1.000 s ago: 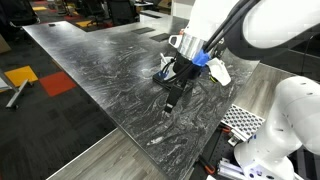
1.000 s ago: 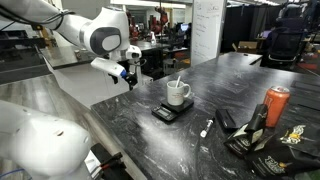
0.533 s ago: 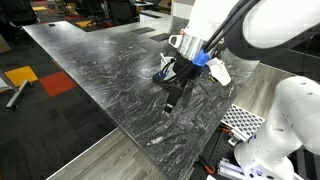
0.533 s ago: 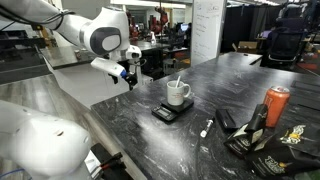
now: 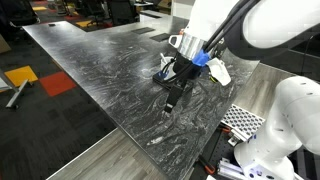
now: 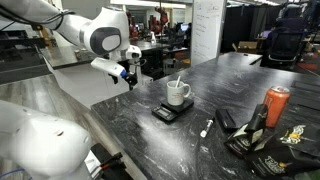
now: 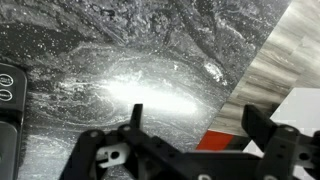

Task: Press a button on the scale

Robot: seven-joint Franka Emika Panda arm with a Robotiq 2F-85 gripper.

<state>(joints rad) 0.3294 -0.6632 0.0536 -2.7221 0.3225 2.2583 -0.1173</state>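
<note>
The scale (image 6: 165,113) is a small flat black slab on the dark marbled table, with a white cup (image 6: 178,94) standing on it. My gripper (image 6: 128,75) hangs above the table's edge, well apart from the scale. In an exterior view the gripper (image 5: 169,104) points down over the tabletop, and the cup partly shows behind it (image 5: 164,71). In the wrist view the fingers (image 7: 198,125) are spread open and empty over bare table. A black edge with round buttons, likely the scale (image 7: 8,95), shows at the far left.
An orange can (image 6: 275,105), a small white pen-like item (image 6: 206,127) and black pouches (image 6: 250,135) lie beyond the scale. The table edge (image 7: 240,75) is close to the gripper, with wood floor and a red mat (image 7: 215,142) below.
</note>
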